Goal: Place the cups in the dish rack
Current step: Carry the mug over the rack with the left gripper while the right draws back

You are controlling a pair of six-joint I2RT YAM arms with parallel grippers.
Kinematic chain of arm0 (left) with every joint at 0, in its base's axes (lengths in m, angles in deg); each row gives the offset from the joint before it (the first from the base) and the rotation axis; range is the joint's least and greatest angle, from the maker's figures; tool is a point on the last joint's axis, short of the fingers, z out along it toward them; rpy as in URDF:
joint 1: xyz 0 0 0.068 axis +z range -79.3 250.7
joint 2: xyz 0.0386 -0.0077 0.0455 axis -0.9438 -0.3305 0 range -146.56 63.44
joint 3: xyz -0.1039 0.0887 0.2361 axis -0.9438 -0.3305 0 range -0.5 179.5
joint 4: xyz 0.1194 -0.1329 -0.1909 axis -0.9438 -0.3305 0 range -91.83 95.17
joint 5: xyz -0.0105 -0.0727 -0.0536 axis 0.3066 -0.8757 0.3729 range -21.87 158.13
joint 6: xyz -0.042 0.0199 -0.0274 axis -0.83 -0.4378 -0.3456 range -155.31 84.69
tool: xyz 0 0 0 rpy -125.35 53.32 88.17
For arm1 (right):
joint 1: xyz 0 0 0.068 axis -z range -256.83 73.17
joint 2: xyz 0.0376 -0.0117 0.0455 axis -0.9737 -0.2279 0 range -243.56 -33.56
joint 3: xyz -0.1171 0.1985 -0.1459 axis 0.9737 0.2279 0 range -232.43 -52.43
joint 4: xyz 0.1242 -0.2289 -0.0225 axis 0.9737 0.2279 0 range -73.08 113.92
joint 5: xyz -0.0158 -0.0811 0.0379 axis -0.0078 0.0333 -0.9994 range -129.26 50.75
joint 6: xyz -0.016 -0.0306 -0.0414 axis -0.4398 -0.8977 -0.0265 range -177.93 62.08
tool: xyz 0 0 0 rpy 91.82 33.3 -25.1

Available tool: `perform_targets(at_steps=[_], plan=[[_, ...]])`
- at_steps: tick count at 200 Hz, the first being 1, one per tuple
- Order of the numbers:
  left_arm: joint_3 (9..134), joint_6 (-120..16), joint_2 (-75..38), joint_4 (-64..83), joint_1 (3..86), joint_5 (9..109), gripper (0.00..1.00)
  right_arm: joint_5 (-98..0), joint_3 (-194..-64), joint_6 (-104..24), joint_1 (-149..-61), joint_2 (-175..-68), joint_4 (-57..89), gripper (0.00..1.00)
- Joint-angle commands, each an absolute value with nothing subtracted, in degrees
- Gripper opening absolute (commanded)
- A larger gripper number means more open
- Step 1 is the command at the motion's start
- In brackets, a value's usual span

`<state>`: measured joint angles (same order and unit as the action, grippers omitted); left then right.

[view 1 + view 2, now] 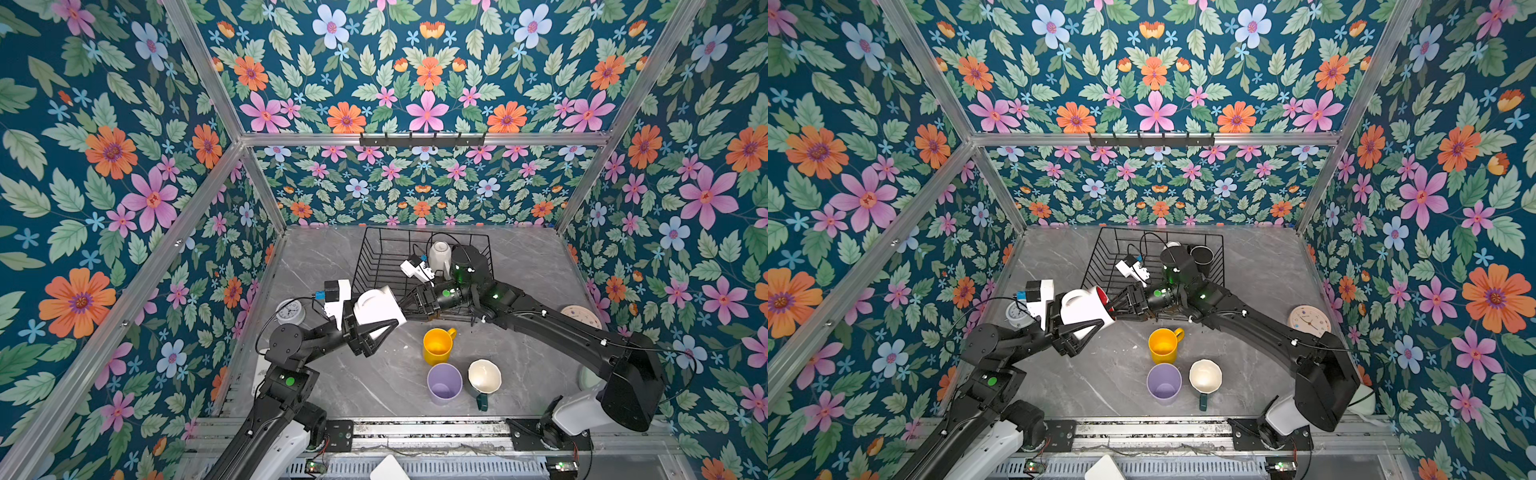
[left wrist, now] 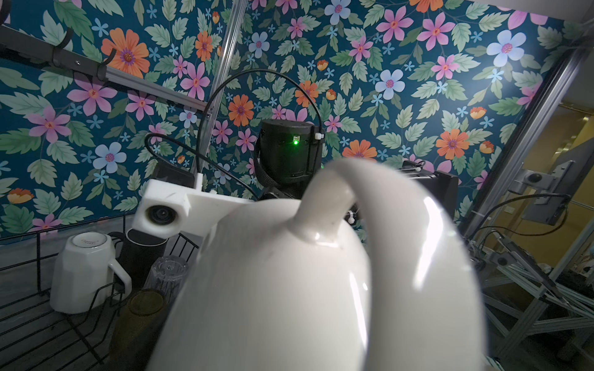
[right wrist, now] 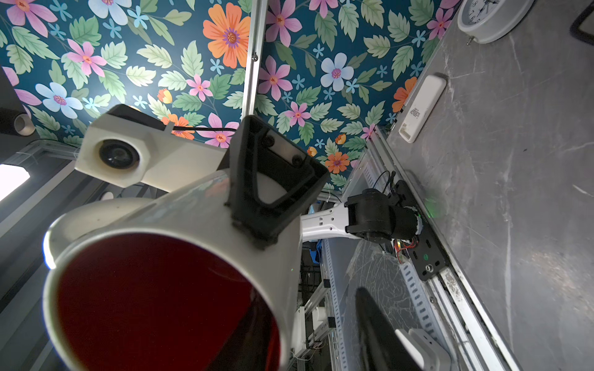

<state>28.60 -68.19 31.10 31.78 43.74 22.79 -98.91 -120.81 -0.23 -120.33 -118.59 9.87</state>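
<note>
Over the grey marbled tabletop (image 1: 374, 390), in both top views, I see the left pincer (image 1: 387, 309) clamped across the red-inside mug (image 1: 374, 305). It holds the mug in the air by the near left corner of the dish rack (image 1: 374, 253). The mug's long axis lies about level, with its mouth toward the right pincer (image 1: 1119, 302), its base toward the left wrist and its handle upward. The right pincer stands parted at the mouth, gripping nothing. Upright on the tabletop are the yellow mug (image 1: 436, 347), lilac tumbler (image 1: 444, 384) and teal mug (image 1: 484, 377). A round clock (image 1: 289, 311) lies near the left edge. Floral wallpaper (image 1: 104, 124) covers the walls, and the back one carries a black hook rail (image 1: 422, 140).

From the left wrist, the mug's white flank and handle fill the frame. Beyond it the rack holds an upturned white mug (image 2: 82, 273), with a black mug (image 2: 141, 253), a clear glass (image 2: 165, 273) and an olive-amber glass (image 2: 141, 308) beside it.

From the right wrist, I look into the red mouth. A left finger (image 3: 270, 180) presses the outer wall, and one right finger (image 3: 376, 324) stands clear of the rim.
</note>
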Motion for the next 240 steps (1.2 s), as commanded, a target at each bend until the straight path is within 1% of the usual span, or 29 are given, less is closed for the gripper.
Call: perform_targets(at_steps=[1, 22, 38, 51, 67, 82, 93, 108, 129, 164, 240], plan=[[29.81, -66.58, 31.01, 32.97, 43.81, 25.44, 0.00, -98.16, -120.34, -0.75, -119.43, -117.39, 9.72, 0.44], [31.04, -65.47, 30.10, 30.19, 43.81, 26.91, 0.00, -97.98, -119.50, -1.86, -117.59, -115.67, 12.15, 0.45], [32.37, -64.47, 29.31, 27.22, 43.81, 29.03, 0.00, -97.42, -119.56, -5.10, -114.94, -113.52, 17.88, 0.45], [33.81, -63.25, 28.65, 24.04, 43.81, 31.01, 0.00, -95.52, -120.07, -9.70, -111.78, -111.08, 26.58, 0.45], [35.20, -62.38, 27.77, 21.85, 43.81, 32.09, 0.00, -91.92, -120.76, -15.99, -105.63, -107.92, 38.65, 0.45], [35.86, -62.37, 27.25, 21.43, 43.81, 32.63, 0.00, -85.94, -121.28, -21.91, -99.43, -105.48, 50.21, 0.45], [36.06, -62.38, 26.92, 21.42, 43.79, 32.89, 0.00, -78.98, -121.92, -26.80, -95.37, -104.53, 58.46, 0.45], [36.23, -62.45, 26.62, 21.43, 43.81, 33.24, 0.00, -70.03, -121.70, -31.89, -91.56, -103.96, 64.65, 0.45], [36.54, -62.43, 26.01, 21.18, 43.81, 33.40, 0.00, -62.30, -119.93, -35.66, -88.77, -104.93, 67.08, 0.44], [37.71, -62.40, 25.21, 19.13, 43.81, 34.21, 0.00, -53.68, -117.47, -38.34, -88.19, -107.34, 66.62, 0.42], [39.96, -61.37, 24.07, 14.58, 43.81, 38.01, 0.00, -48.66, -114.01, -39.64, -87.02, -112.69, 60.35, 0.36]])
